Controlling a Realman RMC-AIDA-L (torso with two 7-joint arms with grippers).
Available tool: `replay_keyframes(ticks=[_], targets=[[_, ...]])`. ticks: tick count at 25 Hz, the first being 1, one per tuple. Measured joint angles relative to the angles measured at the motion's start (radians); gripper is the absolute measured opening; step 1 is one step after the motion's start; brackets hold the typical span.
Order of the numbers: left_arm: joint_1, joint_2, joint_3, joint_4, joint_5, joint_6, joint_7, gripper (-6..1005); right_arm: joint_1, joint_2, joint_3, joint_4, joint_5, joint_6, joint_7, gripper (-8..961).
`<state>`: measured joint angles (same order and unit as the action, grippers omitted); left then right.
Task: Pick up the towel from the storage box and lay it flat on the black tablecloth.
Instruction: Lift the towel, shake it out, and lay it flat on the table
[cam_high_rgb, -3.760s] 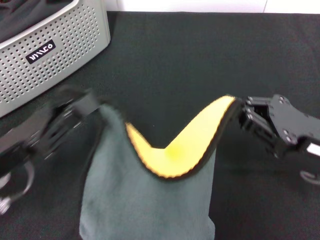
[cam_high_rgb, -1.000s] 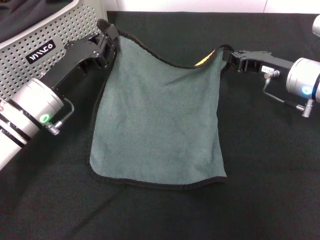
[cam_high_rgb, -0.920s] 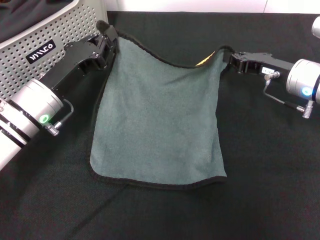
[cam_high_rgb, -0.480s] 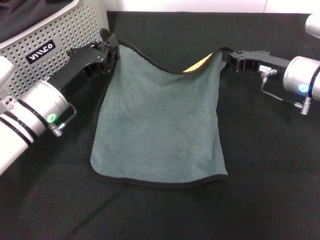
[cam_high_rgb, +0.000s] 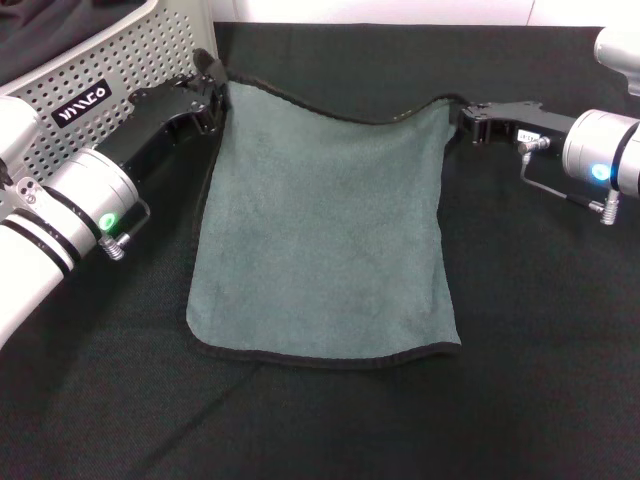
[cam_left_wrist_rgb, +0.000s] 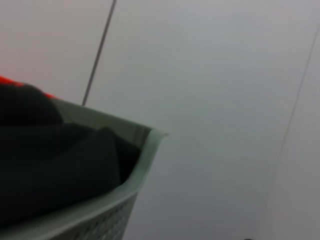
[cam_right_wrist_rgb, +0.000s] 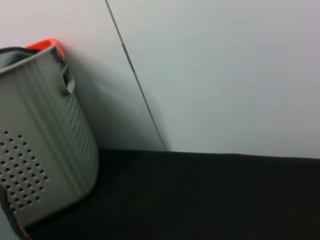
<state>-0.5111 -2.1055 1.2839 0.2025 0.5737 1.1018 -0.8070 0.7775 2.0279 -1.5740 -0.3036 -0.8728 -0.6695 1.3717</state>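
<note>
The towel (cam_high_rgb: 320, 230) lies grey-green side up on the black tablecloth (cam_high_rgb: 520, 330), its near edge flat and its far edge stretched between my two grippers. My left gripper (cam_high_rgb: 212, 88) is shut on the towel's far left corner, right beside the storage box (cam_high_rgb: 120, 70). My right gripper (cam_high_rgb: 460, 118) is shut on the far right corner, low over the cloth. The far edge sags slightly in the middle. No yellow underside shows. The storage box also shows in the left wrist view (cam_left_wrist_rgb: 142, 155) and the right wrist view (cam_right_wrist_rgb: 45, 135).
A plain dark cloth (cam_high_rgb: 40, 25) lies inside the storage box and also shows in the left wrist view (cam_left_wrist_rgb: 55, 160). A white wall runs behind the table. Bare black tablecloth extends in front of and to the right of the towel.
The towel went from hanging folded with its yellow side showing to spread out. In the last second its far edge moved back and tightened, hiding the yellow underside. The left gripper moved slightly farther back.
</note>
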Motion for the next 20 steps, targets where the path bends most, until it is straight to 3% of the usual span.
replay_keyframes(ticks=[20], targets=[[-0.012, -0.002, 0.006, -0.001, -0.003, -0.059, 0.04, 18, -0.002, 0.0, -0.024, 0.009, 0.001, 0.04, -0.003, 6]])
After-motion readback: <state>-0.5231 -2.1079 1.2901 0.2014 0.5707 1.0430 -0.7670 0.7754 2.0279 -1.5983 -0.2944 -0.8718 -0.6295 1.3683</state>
